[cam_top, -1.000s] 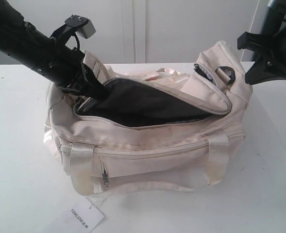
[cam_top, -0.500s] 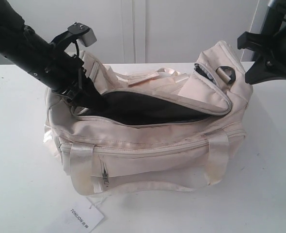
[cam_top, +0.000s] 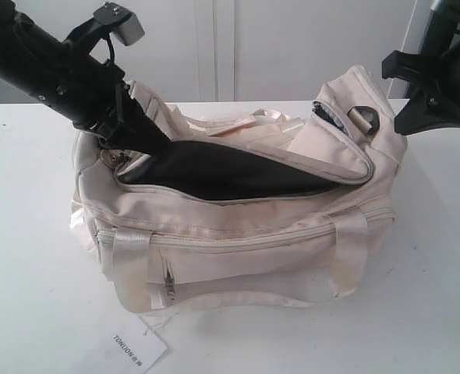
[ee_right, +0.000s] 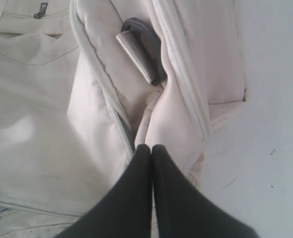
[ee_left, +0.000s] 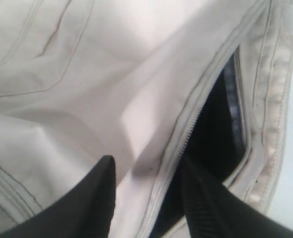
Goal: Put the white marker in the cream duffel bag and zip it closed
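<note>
The tag (cam_top: pixel 134 349), lower left, read TONLION. The left gripper (ee_left: pixel 146 161) gaped astride the cream duffel bag's (cam_top: pixel 238 226) zipper (ee_left: pixel 186 124); the right gripper (ee_right: pixel 151 147) was clenched.

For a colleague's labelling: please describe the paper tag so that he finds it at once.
A large cream duffel bag sits on the white table. Below its front left corner in the exterior view, a white paper tag lies flat on the table. Only it bears dark printed letters.
</note>
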Controlling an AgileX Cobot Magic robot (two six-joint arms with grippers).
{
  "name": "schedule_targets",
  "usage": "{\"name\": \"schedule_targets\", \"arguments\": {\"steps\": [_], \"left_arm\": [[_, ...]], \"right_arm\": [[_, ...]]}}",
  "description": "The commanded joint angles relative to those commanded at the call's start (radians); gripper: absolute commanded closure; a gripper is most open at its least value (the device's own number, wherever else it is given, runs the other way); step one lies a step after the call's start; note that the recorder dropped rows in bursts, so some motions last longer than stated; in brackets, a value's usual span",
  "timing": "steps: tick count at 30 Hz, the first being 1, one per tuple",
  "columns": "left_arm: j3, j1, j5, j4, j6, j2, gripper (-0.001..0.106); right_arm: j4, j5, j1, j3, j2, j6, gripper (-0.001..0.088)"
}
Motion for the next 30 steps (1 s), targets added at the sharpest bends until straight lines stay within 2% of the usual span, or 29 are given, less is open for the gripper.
{"name": "schedule_targets", "arguments": {"steps": [6, 8, 11, 14, 19, 23, 30], "left_arm": [[0.000, 0.000, -0.166, 0.009, -0.133, -0.044, 0.058], [0.000, 0.000, -0.173, 0.026, -0.177, -0.048, 0.058], [0.000, 0.000, -0.173, 0.169, -0.299, -0.050, 0.058], [0.000, 0.000, -0.173, 0.350, -0.478, -0.050, 0.058], [0.000, 0.000, -0.173, 0.512, -0.704, -0.050, 0.058], [0.000, 0.000, -0.173, 0.585, -0.770, -0.050, 0.058], [0.000, 0.000, -0.207, 0.595, -0.792, -0.034, 0.058]], "right_arm": [[0.000, 0.000, 0.000, 0.000, 0.000, 0.000, 0.0868], [0.000, 0.000, 0.000, 0.000, 0.000, 0.000, 0.0868], [0.000, 0.000, 0.000, 0.000, 0.000, 0.000, 0.0868], [0.000, 0.000, 0.000, 0.000, 0.000, 0.000, 0.0868], [0.000, 0.000, 0.000, 0.000, 0.000, 0.000, 0.0868], [0.000, 0.000, 0.000, 0.000, 0.000, 0.000, 0.0868], [0.000, 0.000, 0.000, 0.000, 0.000, 0.000, 0.0868]]}}
